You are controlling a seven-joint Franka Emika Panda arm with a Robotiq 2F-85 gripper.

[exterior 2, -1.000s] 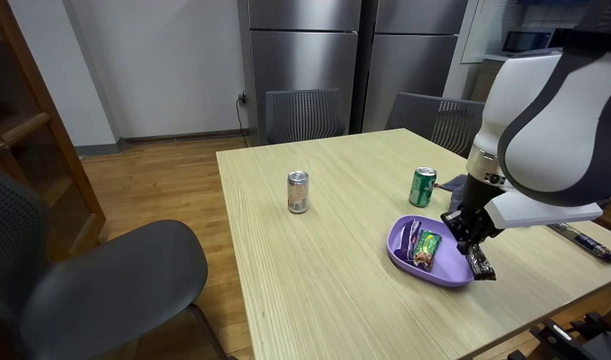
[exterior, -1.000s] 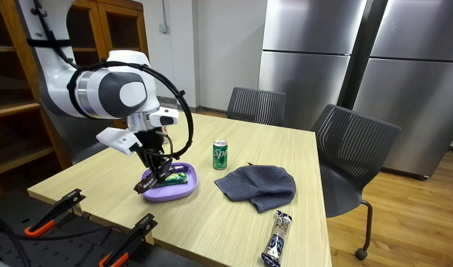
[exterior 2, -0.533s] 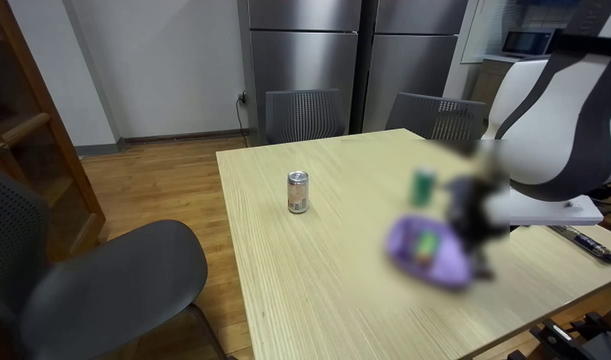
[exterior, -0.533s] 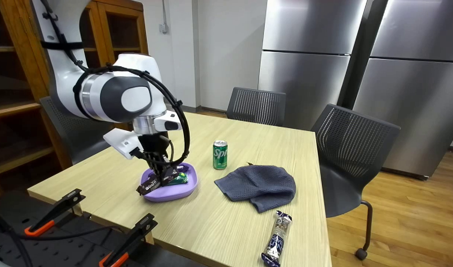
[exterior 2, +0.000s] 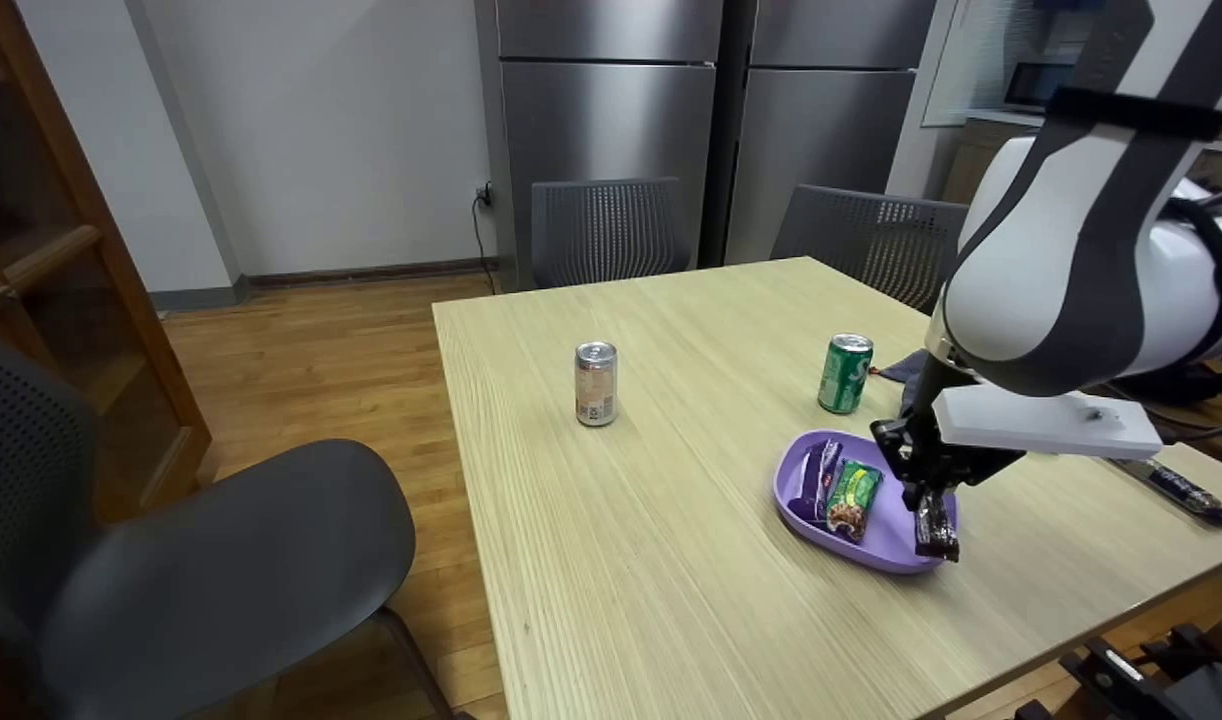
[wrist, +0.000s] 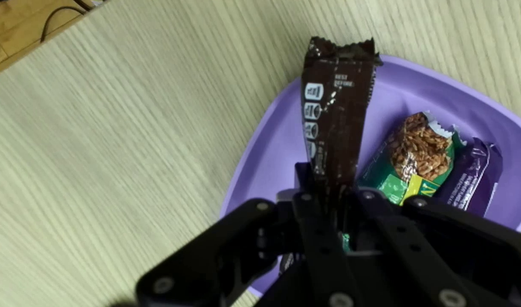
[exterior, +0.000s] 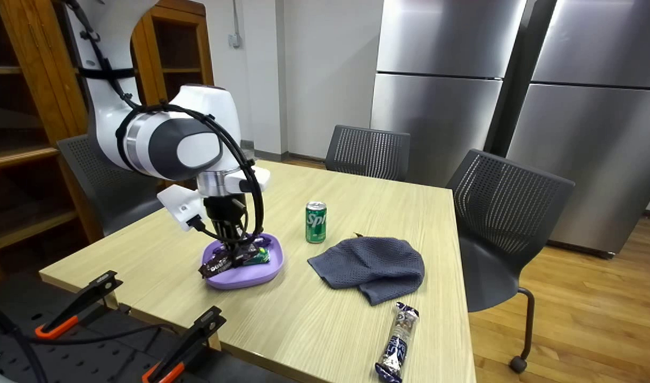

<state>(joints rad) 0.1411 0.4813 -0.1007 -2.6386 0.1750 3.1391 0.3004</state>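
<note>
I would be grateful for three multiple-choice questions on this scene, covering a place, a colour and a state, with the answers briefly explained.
1. Where is the green can?
A) on the floor
B) on the table
C) on a chair

2. What colour is the tray?
A) purple
B) yellow
C) black

3. What is the state of the hand?
A) open, holding nothing
B) closed on the green can
C) closed on the dark-wrapped bar

Answers:
1. B, since both exterior views show it upright on the table.
2. A, since it looks purple in all three views.
3. C, since the wrist view shows the dark-wrapped bar pinched in its grip.
</note>
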